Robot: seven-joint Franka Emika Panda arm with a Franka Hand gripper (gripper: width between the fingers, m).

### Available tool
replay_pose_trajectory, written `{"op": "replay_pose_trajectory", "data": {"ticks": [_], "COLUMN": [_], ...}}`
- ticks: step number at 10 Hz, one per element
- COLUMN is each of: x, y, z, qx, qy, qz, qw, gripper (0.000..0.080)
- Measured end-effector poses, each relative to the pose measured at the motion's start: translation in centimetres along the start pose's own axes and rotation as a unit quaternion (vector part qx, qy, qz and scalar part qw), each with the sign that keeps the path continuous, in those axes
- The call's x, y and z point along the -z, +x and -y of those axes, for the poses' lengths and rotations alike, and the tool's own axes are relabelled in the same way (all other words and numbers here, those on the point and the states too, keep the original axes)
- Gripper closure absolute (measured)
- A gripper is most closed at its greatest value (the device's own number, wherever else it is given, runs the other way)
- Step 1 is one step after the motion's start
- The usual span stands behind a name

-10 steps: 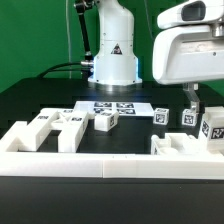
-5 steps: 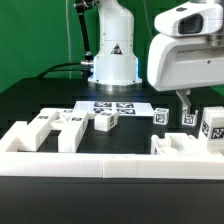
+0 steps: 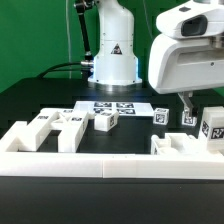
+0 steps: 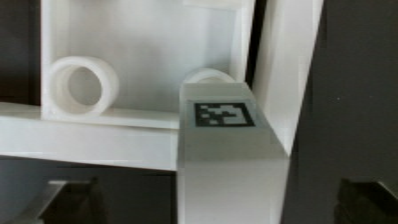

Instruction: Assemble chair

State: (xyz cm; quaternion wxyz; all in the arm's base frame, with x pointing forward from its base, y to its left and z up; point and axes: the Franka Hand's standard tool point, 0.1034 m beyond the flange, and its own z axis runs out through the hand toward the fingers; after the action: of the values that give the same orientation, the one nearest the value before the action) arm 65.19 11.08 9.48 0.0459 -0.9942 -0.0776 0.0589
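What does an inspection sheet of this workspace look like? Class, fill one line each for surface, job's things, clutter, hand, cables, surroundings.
Surface: black table, low white border wall along the front.
Job's things: white chair parts loose, grouped on the exterior view's left and right; wrist view shows a tagged leg near a panel with a round hole.
Clutter: nothing seen; marker board lies flat.
Hand: hand open and empty above the right group.
Cables: black cable beside the robot base.
Surroundings: green backdrop.
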Motion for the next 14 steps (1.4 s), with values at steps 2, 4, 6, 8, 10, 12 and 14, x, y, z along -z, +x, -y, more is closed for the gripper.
{"op": "replay_pose_trajectory", "data": {"ticks": [2,4,6,8,10,12,14], "x": [-0.29,-0.28,-0.28,-0.28,-0.29,-0.33,-0.35], "y": [0.1,0.1,0.11,0.11,0.11,0.09,0.13], "z": [-0.14,-0.13,-0.13,-0.13,-0.11,-0.07,0.06], "qx": [0.0,0.0,0.0,-0.003,-0.023,-0.102,-0.177], "qy": [0.0,0.0,0.0,0.0,0.0,0.001,0.003], "qz": [-0.003,-0.003,-0.003,-0.003,-0.003,-0.01,-0.015], "qw": [1.0,1.0,1.0,1.0,1.0,0.995,0.984], "gripper": [0.015,0.0423,0.0511,0.0511,0.0511,0.0511,0.0509]}}
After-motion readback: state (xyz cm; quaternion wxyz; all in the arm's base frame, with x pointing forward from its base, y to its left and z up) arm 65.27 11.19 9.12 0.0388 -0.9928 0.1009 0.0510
